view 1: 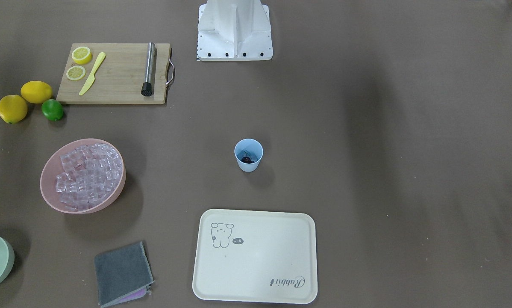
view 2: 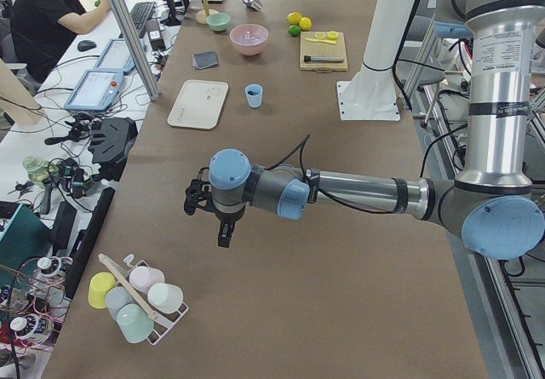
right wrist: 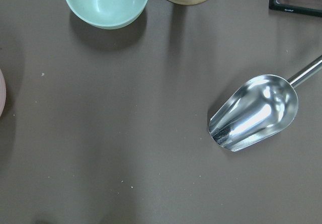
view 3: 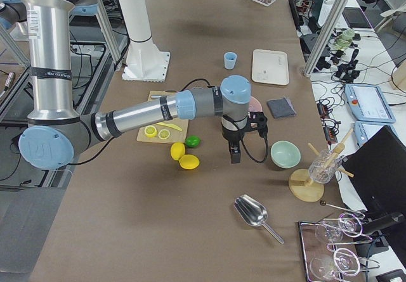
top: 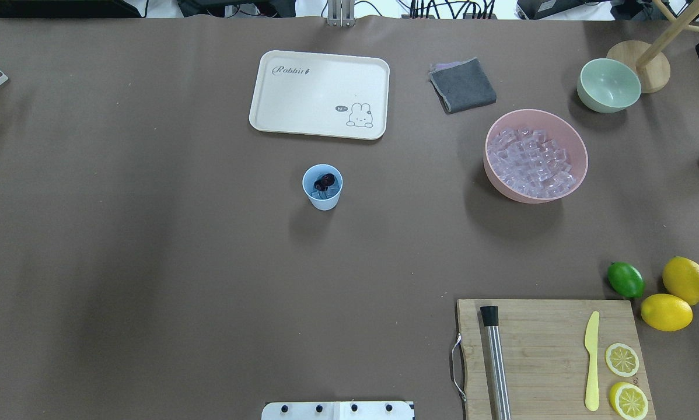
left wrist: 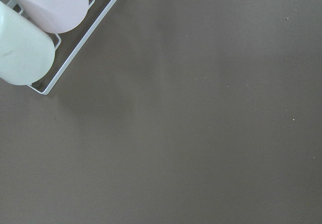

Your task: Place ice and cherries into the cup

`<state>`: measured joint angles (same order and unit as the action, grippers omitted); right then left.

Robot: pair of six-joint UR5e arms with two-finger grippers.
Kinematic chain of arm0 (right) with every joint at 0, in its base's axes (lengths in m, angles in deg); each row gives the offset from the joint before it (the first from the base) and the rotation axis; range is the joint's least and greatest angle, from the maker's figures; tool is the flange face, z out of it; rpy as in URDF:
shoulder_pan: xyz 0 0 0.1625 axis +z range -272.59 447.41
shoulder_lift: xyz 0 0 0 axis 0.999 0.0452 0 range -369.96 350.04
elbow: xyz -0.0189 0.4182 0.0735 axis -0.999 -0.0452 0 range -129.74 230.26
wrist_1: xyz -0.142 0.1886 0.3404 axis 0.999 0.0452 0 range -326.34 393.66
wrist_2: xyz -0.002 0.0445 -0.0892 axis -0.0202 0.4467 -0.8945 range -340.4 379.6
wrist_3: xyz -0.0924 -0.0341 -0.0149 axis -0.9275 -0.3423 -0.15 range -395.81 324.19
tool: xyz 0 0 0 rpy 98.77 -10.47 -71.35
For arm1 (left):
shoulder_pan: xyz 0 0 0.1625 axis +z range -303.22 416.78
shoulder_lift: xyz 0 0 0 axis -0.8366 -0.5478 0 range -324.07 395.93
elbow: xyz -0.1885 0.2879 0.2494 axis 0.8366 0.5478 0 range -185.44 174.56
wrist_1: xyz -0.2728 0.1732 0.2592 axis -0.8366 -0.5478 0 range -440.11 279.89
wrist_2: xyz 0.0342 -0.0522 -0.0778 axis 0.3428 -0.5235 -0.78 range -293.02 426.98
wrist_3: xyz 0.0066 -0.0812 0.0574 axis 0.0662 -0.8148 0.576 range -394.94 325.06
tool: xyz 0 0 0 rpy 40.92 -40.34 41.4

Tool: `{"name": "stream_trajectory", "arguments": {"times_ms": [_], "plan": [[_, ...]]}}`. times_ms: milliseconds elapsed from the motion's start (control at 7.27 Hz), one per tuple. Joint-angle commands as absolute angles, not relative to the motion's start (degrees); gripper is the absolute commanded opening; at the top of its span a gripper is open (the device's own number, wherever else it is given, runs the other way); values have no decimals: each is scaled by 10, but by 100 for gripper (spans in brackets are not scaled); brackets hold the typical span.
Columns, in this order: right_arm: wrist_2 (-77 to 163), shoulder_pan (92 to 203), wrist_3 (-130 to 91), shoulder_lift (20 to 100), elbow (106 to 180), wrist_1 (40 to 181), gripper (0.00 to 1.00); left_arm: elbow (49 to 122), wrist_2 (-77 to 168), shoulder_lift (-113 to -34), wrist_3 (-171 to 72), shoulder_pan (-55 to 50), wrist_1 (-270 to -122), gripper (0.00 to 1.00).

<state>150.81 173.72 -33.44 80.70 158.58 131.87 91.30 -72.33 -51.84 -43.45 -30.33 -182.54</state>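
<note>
The light-blue cup (top: 322, 188) stands upright mid-table, also in the front view (view 1: 248, 155). The dark cherries (top: 325, 182) lie inside it (view 1: 246, 159). The ice (top: 533, 160) is heaped in the pink bowl (top: 492, 169), far from the cup. My left gripper (view 2: 223, 236) shows only in the left side view, hovering over bare table well away from the cup; it is open. My right gripper (view 3: 235, 157) shows only in the right side view, beyond the pink bowl near the pale green bowl; it is open too.
A metal scoop (right wrist: 254, 113) lies below my right wrist, beside the pale green bowl (right wrist: 105, 2). A cream tray (top: 319, 96), a grey cloth (top: 463, 86), a cutting board (top: 551, 356) with knife, lemon slices and muddler, two lemons and a lime (top: 625, 279) lie around. A cup rack (left wrist: 30, 27) is under my left wrist.
</note>
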Motion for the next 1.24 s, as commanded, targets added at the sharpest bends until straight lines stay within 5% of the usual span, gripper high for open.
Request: {"name": "stream_trajectory", "arguments": {"times_ms": [0,1101], "plan": [[1508,1737,-334,810,1585,1319,100,914,-722,-516,-435,-304,-1832,98],[1509,1747,-331,829,1584,1319,100,929,-663,-486,-434,-301,-1823,98]]}}
